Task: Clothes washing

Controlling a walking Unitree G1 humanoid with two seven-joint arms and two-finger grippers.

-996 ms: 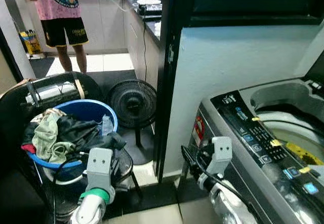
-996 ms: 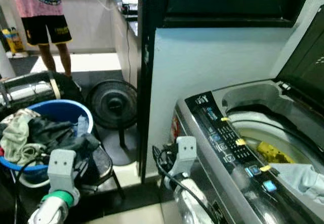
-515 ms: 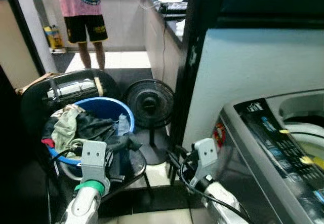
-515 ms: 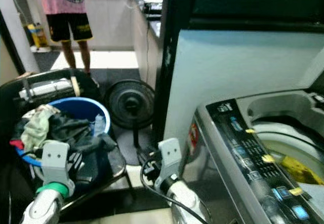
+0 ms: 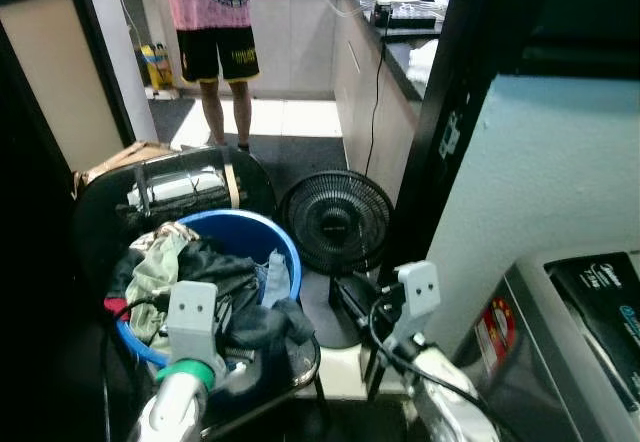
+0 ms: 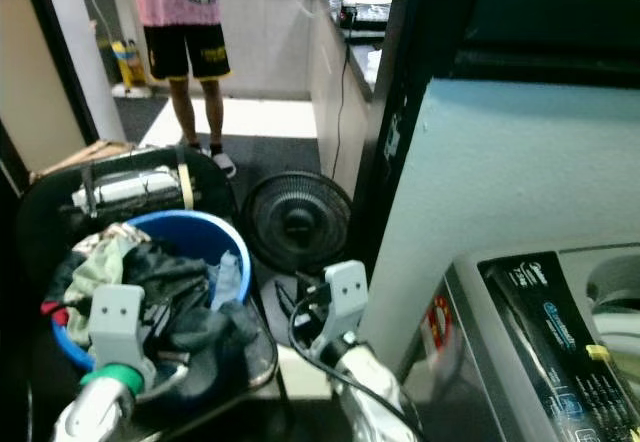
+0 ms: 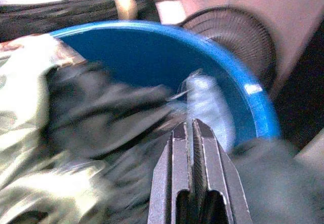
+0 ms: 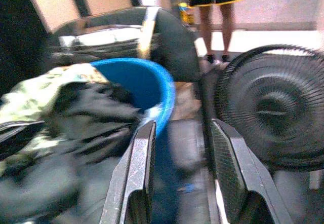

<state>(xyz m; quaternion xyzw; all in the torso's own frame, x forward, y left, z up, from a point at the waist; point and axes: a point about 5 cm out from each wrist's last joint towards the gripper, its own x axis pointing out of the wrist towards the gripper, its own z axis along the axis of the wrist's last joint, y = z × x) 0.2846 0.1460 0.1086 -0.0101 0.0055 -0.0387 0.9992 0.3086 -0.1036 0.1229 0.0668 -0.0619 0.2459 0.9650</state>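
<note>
Blue laundry basin (image 5: 285,252) on a dark round stool (image 5: 300,367) at lower left of the head views, heaped with clothes (image 5: 205,282): pale green garment (image 5: 150,272) on the robot's left side, dark garments across the middle and spilling over the near rim, a light bluish piece (image 7: 207,102) against the inner wall on the fan side. Left gripper (image 7: 193,133) poised just above the dark clothes inside the basin, fingers pressed together, nothing between them; left wrist view blurred. Left arm's grey wrist block (image 5: 192,312) in front of the basin's near edge in the head view. Right gripper (image 8: 179,148) held higher and to the right of the basin, fingers spread apart and empty, aimed at the gap between basin rim and floor fan (image 5: 336,222). Fan standing on the floor just beside the basin, grille facing the robot. Black chair back (image 5: 170,197) with a silvery cylindrical item across it directly behind the basin. Washing machine (image 6: 540,322) at lower right, only the control panel corner and grey front in view, well apart from the basin. Person (image 5: 212,22) in pink shirt and black shorts standing on the tiled floor farther back, beside a kitchen counter (image 5: 400,32).
</note>
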